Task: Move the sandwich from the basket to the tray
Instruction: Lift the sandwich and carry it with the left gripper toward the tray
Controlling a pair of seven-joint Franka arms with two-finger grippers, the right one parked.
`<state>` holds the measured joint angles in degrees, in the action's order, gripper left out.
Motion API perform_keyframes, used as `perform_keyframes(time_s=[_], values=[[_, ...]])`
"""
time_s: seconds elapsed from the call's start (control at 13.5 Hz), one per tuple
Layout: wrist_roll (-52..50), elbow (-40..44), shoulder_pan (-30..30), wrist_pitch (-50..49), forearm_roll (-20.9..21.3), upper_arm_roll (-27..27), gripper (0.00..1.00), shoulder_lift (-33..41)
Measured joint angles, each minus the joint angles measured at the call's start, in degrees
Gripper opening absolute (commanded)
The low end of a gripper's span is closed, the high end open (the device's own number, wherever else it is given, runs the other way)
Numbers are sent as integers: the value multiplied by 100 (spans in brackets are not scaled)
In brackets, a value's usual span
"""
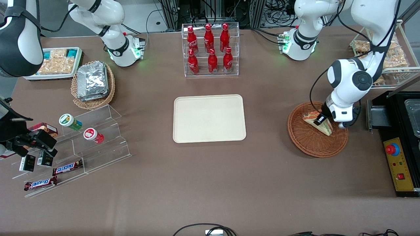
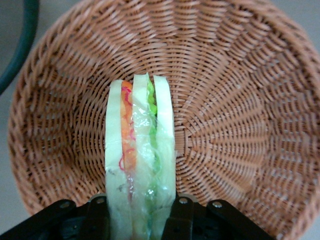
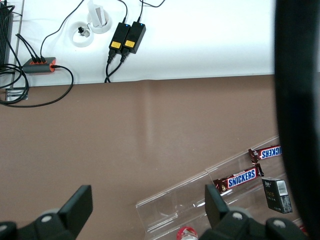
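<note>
Desk (image 1: 210, 183) space separates the tray (image 1: 209, 118), at its middle, from the basket (image 1: 317, 140) toward the working arm's end. Inside the basket the sandwich (image 2: 140, 160) stands on edge, its long axis running straight out from the hand (image 2: 140, 220), whose fingers (image 2: 182, 220) are clamped on its bread faces.

Top centre: six red cola bottles (image 1: 210, 47) in clear rack
Lower left: two brown Snickers bars (image 1: 54, 174)
Upper left: silver foil packets (image 1: 92, 81)
</note>
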<state>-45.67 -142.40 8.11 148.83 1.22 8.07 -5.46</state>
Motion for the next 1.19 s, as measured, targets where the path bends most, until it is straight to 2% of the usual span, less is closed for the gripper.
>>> perform_keyframes(time_s=[0.22, 0.37, 0.52, 0.67, 0.89, 1.19], values=[[18, 759, -25, -1379, 171, 148, 0, 349], [32, 1537, -34, -2355, 191, 407, 0, 388], [105, 2131, -59, -2853, 197, 783, 0, 347], [234, 2309, -117, -2909, 224, 1223, 0, 275], [252, 2369, -288, -2904, 711, 1783, 0, 61], [300, 2553, -981, -2623, 1031, 1900, 0, -208]])
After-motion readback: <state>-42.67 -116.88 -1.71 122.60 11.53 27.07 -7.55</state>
